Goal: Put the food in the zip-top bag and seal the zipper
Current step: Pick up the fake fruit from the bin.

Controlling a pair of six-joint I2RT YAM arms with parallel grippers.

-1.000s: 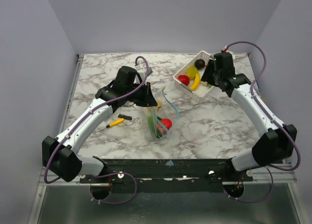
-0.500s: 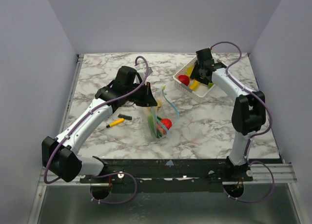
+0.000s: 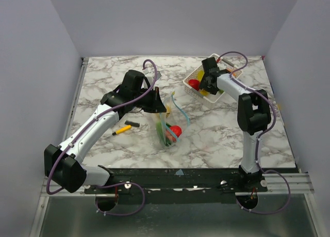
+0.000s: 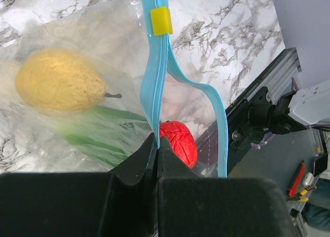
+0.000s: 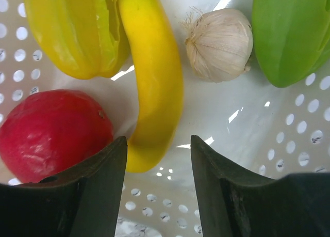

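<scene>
— What's lying about?
— A yellow-and-black tool [image 3: 122,129] left of the zip-top bag [image 3: 167,124]; food [image 5: 51,128] crowds the basket [image 5: 268,128].
— The grippers?
— The left gripper [image 4: 157,144] pinches the zipper [image 4: 154,92]; the right gripper [image 5: 157,141] is spread over the banana [image 5: 152,82].

Bright even light, soft shadows on the counter [image 3: 216,136], glare on the basket [image 5: 216,108], zip-top bag [image 4: 62,25] contents look hazy.

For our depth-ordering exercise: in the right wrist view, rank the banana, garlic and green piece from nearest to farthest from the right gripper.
1. Banana, tip reaching into the open right gripper.
2. Garlic, beyond, upper middle.
3. Green piece, upper right corner.
</scene>
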